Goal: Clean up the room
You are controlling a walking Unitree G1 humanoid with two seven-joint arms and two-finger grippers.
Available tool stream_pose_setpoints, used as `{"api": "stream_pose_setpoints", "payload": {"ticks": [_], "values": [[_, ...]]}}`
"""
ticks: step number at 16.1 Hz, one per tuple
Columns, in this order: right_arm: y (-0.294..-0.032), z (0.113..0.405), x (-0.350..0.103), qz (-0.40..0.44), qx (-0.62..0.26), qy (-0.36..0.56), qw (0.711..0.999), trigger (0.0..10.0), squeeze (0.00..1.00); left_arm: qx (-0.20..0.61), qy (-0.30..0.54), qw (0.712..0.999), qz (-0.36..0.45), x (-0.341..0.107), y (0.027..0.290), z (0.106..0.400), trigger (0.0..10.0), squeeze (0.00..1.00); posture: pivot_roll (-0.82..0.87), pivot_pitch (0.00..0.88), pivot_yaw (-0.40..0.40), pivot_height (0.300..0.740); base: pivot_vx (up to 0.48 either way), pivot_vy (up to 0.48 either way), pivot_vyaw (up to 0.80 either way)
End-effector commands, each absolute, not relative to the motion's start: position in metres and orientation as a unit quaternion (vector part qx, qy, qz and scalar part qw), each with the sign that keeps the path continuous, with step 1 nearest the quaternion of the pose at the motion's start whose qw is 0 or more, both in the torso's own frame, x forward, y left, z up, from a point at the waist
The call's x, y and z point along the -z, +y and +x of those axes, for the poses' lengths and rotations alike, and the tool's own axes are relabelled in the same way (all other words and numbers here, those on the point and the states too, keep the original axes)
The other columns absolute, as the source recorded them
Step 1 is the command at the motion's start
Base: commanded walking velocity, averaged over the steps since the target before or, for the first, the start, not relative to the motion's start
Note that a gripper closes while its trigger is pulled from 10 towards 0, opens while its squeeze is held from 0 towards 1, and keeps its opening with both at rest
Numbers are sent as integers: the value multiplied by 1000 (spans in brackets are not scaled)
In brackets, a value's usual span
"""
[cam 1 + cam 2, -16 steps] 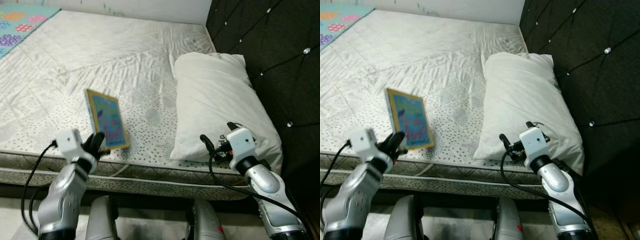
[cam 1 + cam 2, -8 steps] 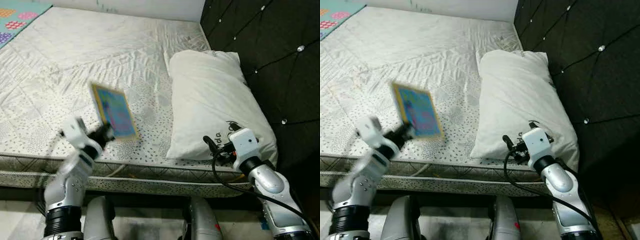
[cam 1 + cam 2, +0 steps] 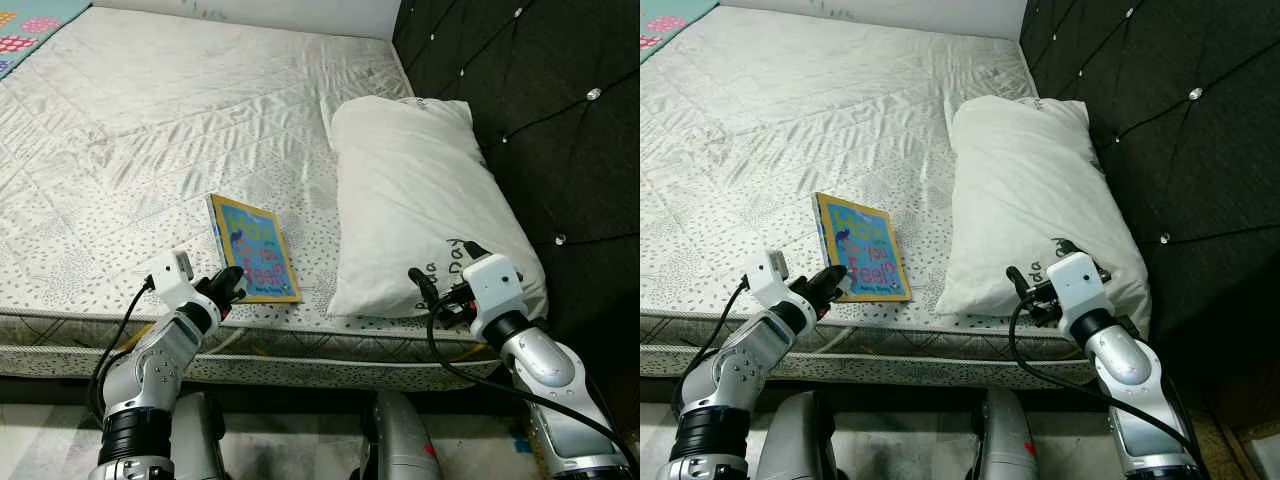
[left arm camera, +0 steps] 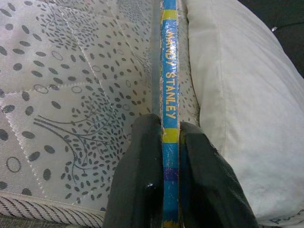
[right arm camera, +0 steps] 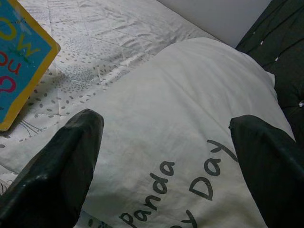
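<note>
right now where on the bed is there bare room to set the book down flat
The widest free patch is the bare mattress left of the pillow, running back to the wall. The near edge is crowded: the left hand grips the book there, and the open right hand hovers at the pillow's near end.

Thin picture book (image 3: 254, 262), blue cover with yellow border and coloured lettering, spine printed "STANLEY", tilted up near front edge of bed (image 3: 150, 130), just beside white pillow (image 3: 420, 200), near corner pinched by left gripper (image 4: 165, 142)
</note>
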State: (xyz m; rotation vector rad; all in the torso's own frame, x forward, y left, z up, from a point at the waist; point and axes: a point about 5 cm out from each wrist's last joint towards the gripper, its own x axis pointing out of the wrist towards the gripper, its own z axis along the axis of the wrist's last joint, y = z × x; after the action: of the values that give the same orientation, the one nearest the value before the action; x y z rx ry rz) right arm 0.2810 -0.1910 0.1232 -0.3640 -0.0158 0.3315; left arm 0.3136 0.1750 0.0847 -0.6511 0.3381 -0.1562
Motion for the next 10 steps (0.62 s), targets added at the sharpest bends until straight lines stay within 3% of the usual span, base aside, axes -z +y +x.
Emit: {"api": "stream_pose_setpoints", "payload": {"ticks": [1,10], "values": [[-199,280,-126,-187,-151,-6,971,10000,0,95,154,930,-319,-93,169,318,10000,0,-258,109,-127,572,0,0,0],[-201,279,-127,-189,-149,-4,971,10000,0,101,171,922,-331,-87,167,319,10000,0,-258,109,-127,572,0,0,0]]}}
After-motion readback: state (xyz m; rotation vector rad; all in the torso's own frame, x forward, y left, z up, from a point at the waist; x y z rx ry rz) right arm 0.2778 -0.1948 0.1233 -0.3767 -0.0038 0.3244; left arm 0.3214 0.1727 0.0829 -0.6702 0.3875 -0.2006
